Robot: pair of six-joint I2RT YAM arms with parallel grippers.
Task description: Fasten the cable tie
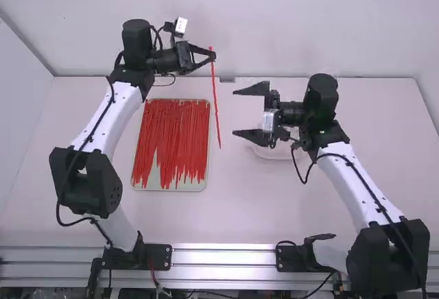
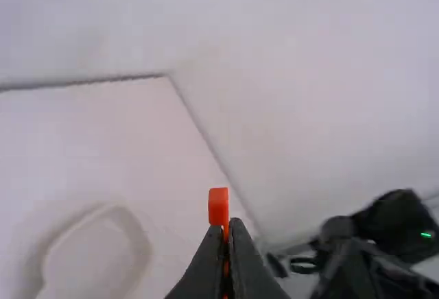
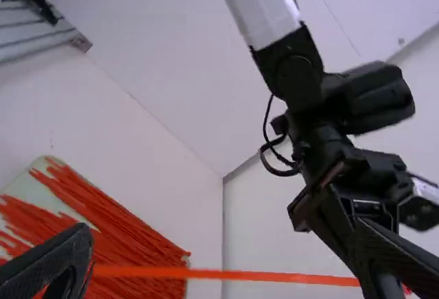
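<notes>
Left tool (image 1: 210,55), high view: up at 12 o'clock of the counter (image 1: 274,196), near the back wall, clenched on the head end of a red cable tie (image 1: 215,100). The tie hangs nearly upright, tip toward 6 o'clock. Cannot tell whether the tip touches the counter. A tray (image 1: 204,188) lies just beside it at 9 o'clock, loaded with a flat spread of spare ties (image 1: 171,141). The right tool (image 1: 236,113) sits at 3 o'clock of the tie, released, jaws spread wide and facing it, apart from it. A pale dish (image 1: 271,151) sits under that tool.

Left wrist view: left tool (image 2: 226,234) pressed shut on the cable tie (image 2: 218,206), with the head poking out past the tips. The dish (image 2: 92,254) lies on the counter beyond.

Right wrist view: the cable tie (image 3: 226,273) runs as a thin line from the left tool (image 3: 381,271) toward one of the right tool's fingers (image 3: 51,265). Tray (image 3: 31,172) and spare ties (image 3: 103,234) lie behind.
</notes>
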